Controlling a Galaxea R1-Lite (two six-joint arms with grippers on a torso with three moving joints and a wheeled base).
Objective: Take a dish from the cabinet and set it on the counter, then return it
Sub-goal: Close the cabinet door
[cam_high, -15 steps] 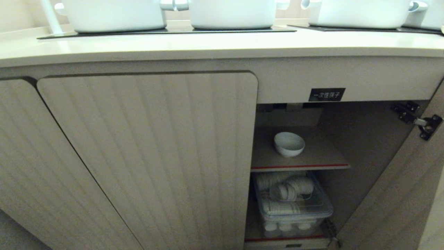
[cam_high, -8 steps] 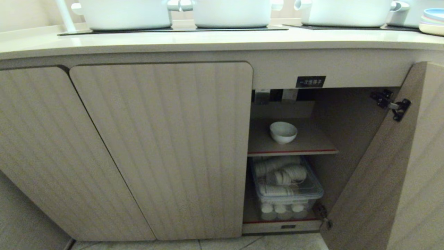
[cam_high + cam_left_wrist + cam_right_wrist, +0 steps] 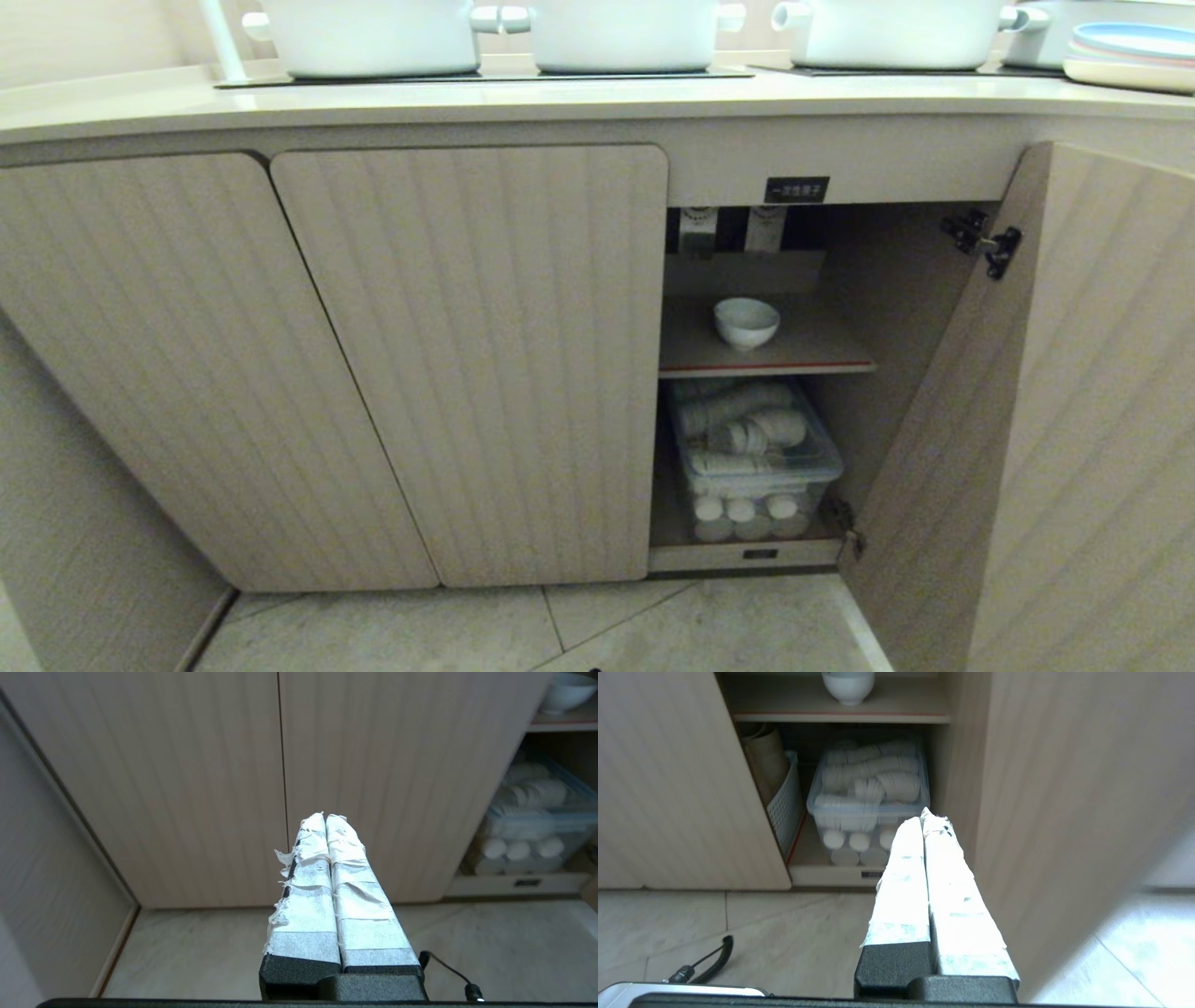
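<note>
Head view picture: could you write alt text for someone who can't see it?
A small white round bowl sits alone on the inner shelf of a beige fluted-door cabinet, whose right door hangs open. Below it, a clear plastic bin holds stacked white cups. White pots line the cream counter above.

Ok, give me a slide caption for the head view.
White bowl alone on the open cabinet's inner shelf, above a clear bin of paper cups; pots on the counter.
</note>
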